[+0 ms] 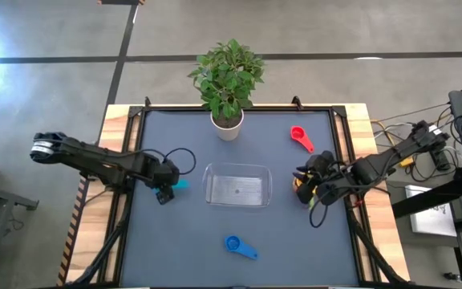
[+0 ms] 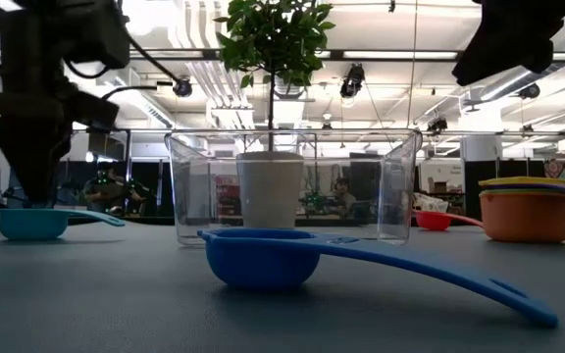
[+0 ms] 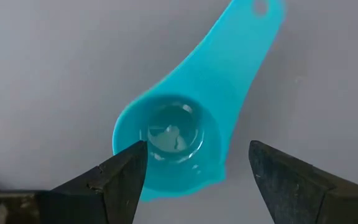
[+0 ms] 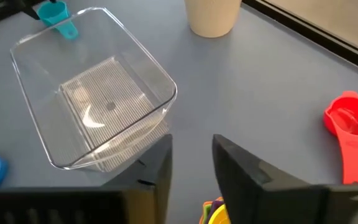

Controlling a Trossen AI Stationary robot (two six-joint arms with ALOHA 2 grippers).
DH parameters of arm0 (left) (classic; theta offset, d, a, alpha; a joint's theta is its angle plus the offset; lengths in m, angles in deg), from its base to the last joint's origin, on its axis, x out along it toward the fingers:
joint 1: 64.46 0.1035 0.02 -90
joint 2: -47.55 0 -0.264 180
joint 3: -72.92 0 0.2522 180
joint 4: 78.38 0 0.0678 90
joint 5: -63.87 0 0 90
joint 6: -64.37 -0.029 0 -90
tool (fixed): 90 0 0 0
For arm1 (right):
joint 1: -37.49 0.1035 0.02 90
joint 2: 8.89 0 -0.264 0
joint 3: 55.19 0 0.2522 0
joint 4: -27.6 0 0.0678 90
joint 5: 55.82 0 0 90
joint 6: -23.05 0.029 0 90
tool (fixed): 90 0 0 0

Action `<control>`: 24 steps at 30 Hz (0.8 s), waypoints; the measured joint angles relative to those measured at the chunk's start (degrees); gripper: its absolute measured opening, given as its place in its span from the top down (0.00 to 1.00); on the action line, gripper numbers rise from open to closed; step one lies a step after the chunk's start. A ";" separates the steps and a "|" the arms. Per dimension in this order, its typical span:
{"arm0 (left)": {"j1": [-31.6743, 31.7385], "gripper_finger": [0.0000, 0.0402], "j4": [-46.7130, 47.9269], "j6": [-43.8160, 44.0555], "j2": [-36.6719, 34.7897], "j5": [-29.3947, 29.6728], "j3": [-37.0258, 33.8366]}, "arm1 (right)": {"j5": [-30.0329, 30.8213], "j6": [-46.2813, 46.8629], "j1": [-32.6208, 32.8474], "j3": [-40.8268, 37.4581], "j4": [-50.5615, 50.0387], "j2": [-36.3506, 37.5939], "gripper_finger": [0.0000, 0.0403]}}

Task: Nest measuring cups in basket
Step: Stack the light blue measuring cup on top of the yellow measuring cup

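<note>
Basket (image 1: 238,187) in the middle of the high view, clear and with nothing inside. No cup in it yet, so almost all of the job left, going by this.

Teal cup (image 1: 181,184) just left of the basket, flat on the table (image 1: 191,249), bowl side up. Blue cup (image 1: 239,246) lower down, below the basket, alone. Red cup (image 1: 301,138) up and to the right, near the pot (image 1: 226,127). Stack of cups (image 2: 526,212) at the right of the low view: orange bowl at the bottom, yellow and purple rims peeking out on top. Already nested there, it seems, but outside the basket. Only a bit of a green cup to be seen; mostly hidden in the stack.

Left gripper (image 3: 197,171) right over the teal cup, jaws wide apart, one finger on each side of the bowl, not squeezing yet. Probably about to pick it up.

Right gripper (image 4: 191,158) at the right of the basket, above the stack, jaws a small way apart, holding nothing.

Plant in the pot at the top middle, not part of the job.
</note>
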 joint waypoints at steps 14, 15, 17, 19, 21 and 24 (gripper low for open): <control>0.00 0.46 -2.33 2.18 6.94 2.94 -3.33 | 0.12 -0.31 0.00 0.00 0.17 -0.70 0.52; 0.00 0.51 -2.25 2.06 7.53 2.94 -3.24 | 0.10 -0.36 0.00 0.00 0.15 -0.63 0.52; 0.00 0.65 -1.99 1.43 8.46 2.94 -2.46 | 0.10 -0.38 0.00 0.00 0.15 -0.51 0.53; 0.00 0.82 -1.87 0.27 8.84 2.94 -1.02 | 0.10 -0.38 0.00 0.00 0.14 -0.18 0.54; 0.00 0.95 -0.83 -0.59 8.88 2.95 1.09 | 0.10 -0.37 0.00 0.00 0.16 0.20 0.55; -0.07 0.96 2.88 -0.58 8.44 4.08 6.25 | 1.17 -0.30 0.00 0.00 0.18 0.44 0.57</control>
